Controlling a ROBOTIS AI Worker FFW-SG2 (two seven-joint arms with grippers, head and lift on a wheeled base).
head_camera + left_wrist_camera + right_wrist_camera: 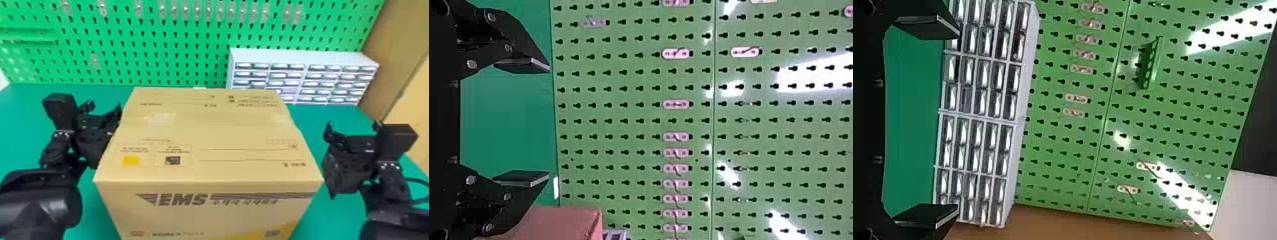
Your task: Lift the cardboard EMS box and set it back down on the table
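In the head view, the EMS box sits at four o'clock from the left tool, nine from the right tool; both have fingers spread apart.

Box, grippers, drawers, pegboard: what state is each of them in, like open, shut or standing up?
Box: closed on top; lifted or resting, I can't tell.
Left gripper: open, fingers apart.
Right gripper: open, fingers apart.
Drawers: look shut.
Pegboard: upright, behind the table.
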